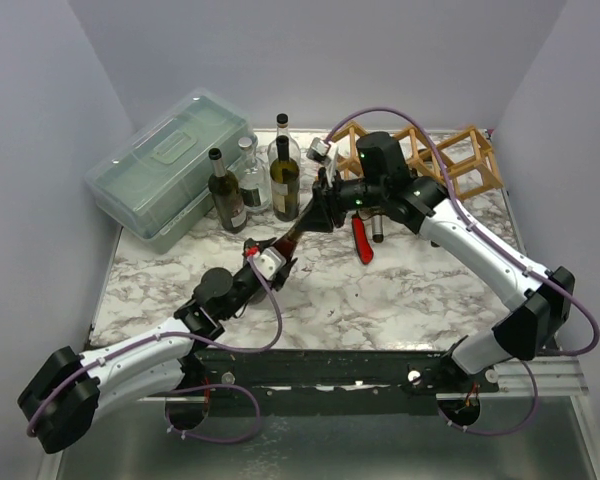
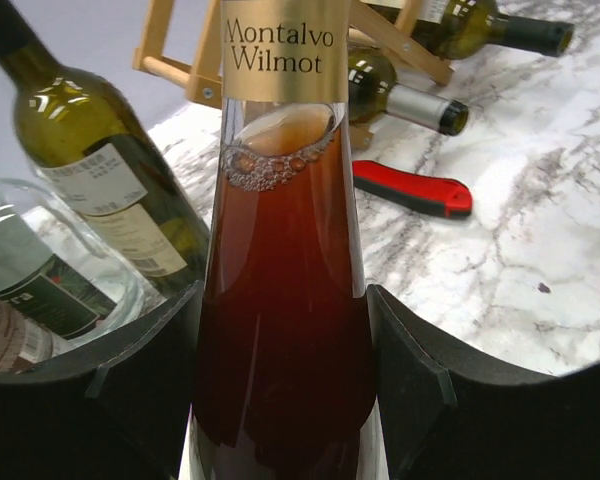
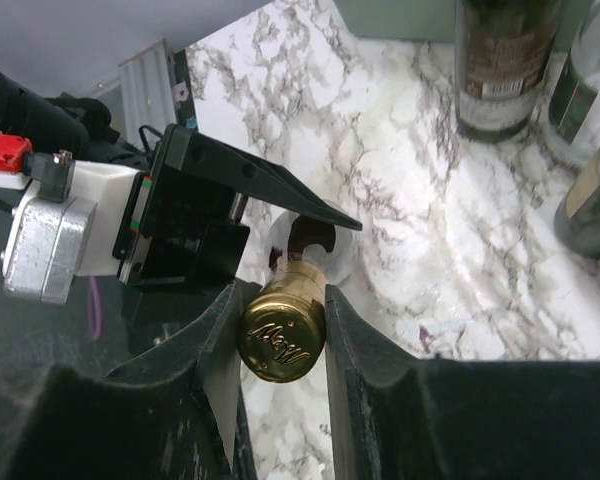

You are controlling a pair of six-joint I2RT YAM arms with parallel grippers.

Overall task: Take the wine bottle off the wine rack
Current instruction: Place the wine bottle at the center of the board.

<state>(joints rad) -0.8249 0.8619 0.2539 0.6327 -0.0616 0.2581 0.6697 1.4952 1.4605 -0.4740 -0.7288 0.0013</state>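
Note:
The wine bottle [image 1: 292, 238] holds red-brown wine and has a gold foil neck marked "Montalvo Wilmot" [image 2: 280, 60]. It hangs slanted over the marble table, apart from the wooden lattice wine rack [image 1: 450, 160]. My left gripper [image 2: 285, 300] is shut on its wide body, a black finger pressed on each side. My right gripper [image 3: 280, 300] is shut on the gold-capped neck end [image 3: 282, 335]. In the top view the left gripper [image 1: 270, 262] and right gripper [image 1: 320, 212] face each other along the bottle. Two other bottles [image 2: 410, 95] lie in the rack [image 2: 170, 60].
A translucent green-grey lidded box [image 1: 170, 165] sits at the back left. Beside it stand four bottles [image 1: 228, 190], close to the held bottle. A red-handled tool [image 1: 362, 240] lies on the marble in front of the rack.

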